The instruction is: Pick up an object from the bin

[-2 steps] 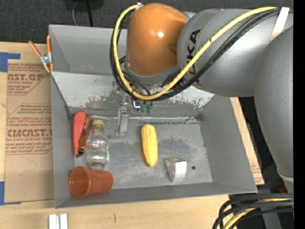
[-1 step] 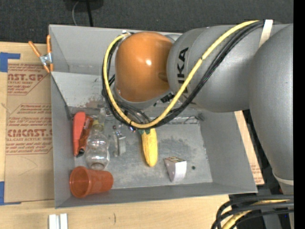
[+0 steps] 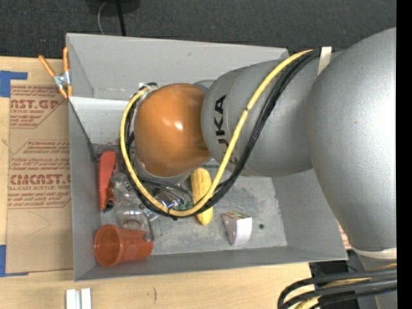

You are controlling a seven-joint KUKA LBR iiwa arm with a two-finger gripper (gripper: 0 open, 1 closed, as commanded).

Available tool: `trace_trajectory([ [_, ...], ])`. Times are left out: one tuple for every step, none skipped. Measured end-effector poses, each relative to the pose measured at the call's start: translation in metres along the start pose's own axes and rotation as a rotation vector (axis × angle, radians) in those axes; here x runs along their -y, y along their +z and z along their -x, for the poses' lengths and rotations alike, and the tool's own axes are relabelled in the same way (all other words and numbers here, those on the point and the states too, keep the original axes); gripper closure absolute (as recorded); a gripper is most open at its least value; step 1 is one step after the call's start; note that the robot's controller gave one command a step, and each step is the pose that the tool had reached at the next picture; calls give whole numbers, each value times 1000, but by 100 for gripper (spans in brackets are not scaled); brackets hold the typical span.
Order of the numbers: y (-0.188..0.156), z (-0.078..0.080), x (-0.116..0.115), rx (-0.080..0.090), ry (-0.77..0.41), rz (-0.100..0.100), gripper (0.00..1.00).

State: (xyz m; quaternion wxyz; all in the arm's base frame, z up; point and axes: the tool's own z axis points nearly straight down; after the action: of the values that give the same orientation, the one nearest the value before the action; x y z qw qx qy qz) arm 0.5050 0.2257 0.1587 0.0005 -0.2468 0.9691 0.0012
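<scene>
Grey bin [image 3: 174, 49], left to right:
- A long red-orange piece [image 3: 106, 177] lies along the left wall, roughly lengthwise to it.
- An orange cup [image 3: 121, 244] lies on its side in the near-left corner, mouth pointing left.
- The gripper [image 3: 143, 206] is low over the left half of the floor, just right of the red-orange piece and just above the cup. It is mostly hidden under the orange wrist cover [image 3: 168, 129]. Open or closed: can't tell. Nothing visibly held, and which item it is over is unclear, though the cup and the red-orange piece are closest.
- Yellow and black cables [image 3: 239, 145] loop around the cover.
- A yellow corn cob [image 3: 201, 185] is mid-floor, partly crossed by the cable loop.
- A white wedge [image 3: 237, 228] sits on the floor right of the cob, apart from it.
- The silver arm [image 3: 335, 134] comes in from the right and covers the bin's right side.
</scene>
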Motion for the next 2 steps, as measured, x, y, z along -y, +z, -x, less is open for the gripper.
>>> trace_trajectory([
  [2,-24,0,3,25,0,0],
  [62,-15,-19,6,-222,-1,0],
])
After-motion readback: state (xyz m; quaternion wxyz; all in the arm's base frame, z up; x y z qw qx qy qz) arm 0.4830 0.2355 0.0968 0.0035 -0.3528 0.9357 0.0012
